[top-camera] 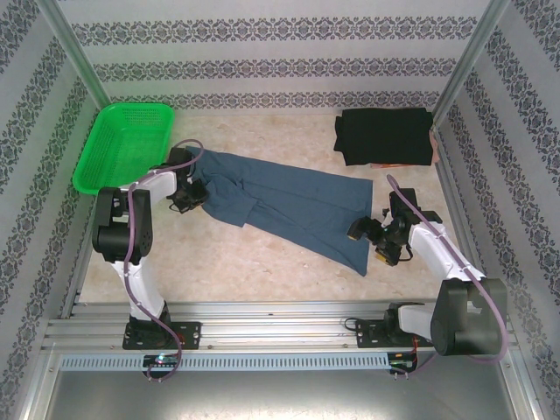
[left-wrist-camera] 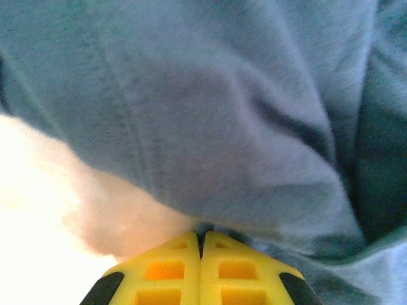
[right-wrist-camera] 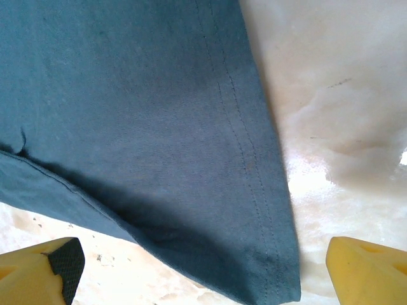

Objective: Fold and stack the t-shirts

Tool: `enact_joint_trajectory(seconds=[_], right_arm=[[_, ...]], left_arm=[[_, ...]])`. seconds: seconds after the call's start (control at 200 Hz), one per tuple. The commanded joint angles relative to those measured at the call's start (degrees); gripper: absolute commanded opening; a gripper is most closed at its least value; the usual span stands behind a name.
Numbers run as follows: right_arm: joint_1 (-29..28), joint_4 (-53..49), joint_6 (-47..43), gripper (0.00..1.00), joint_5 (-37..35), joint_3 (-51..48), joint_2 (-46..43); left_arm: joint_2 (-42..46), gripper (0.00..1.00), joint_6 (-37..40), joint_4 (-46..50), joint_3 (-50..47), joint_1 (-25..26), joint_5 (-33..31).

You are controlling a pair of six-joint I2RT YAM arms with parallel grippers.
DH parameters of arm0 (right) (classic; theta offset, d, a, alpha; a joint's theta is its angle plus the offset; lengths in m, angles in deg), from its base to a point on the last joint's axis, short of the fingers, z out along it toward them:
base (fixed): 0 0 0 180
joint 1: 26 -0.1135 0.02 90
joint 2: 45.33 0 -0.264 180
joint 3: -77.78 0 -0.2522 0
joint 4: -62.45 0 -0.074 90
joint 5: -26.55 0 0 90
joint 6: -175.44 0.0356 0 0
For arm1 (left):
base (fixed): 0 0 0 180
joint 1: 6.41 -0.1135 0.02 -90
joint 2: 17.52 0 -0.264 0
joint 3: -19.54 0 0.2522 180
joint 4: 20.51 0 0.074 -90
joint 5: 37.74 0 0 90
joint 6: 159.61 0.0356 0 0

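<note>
From above, the blue shirt (top-camera: 289,206) lies spread and rumpled across the middle of the pale, mottled worktop (top-camera: 262,267), running from upper left to lower right. The black shirt (top-camera: 385,136) sits folded into a neat block at the upper right. An empty green lattice basket (top-camera: 118,149) stands at the upper left. The left fingers (top-camera: 191,197) meet the blue shirt's left end and the right fingers (top-camera: 357,231) its lower right corner; both are too small here to read.

In the left wrist view, the yellow left fingers (left-wrist-camera: 172,270) are pressed together, pinching the blue shirt (left-wrist-camera: 222,114), whose soft folds gather toward their tips. The worktop is glare-white.

In the right wrist view, the right fingers (right-wrist-camera: 356,270) stand wide apart, cut off at the bottom corners. Between them lies the blue shirt's (right-wrist-camera: 127,114) double-stitched hem corner, flat on the worktop (right-wrist-camera: 337,114).
</note>
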Motion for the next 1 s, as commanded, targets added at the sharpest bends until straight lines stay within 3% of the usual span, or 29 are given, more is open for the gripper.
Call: enact_joint_trajectory(seconds=[0.0, 0.235, 0.684, 0.874, 0.994], right_arm=[[0.5, -0.9, 0.6, 0.98, -0.9, 0.4, 0.4], [1.7, -8.5, 3.5, 0.97, -7.1, 0.4, 1.0], [-5.4, -9.0, 14.3, 0.8, -2.2, -6.7, -3.8], [-5.0, -4.5, 18.6, 0.77, -3.2, -9.9, -5.4], [-5.3, 0.1, 21.9, 0.69, -1.9, -11.3, -4.6]], left_arm=[[3.8, 0.0, 2.0, -3.8, -0.3, 1.4, 0.6], [16.0, 0.0, 0.4, -3.2, -7.5, 2.1, 1.4], [33.5, 0.0, -2.3, 0.0, -17.8, 2.7, 2.7], [37.4, 0.0, -2.4, 1.2, -20.7, 2.7, 2.5], [39.0, 0.0, -2.2, 1.8, -21.4, 2.7, 2.3]])
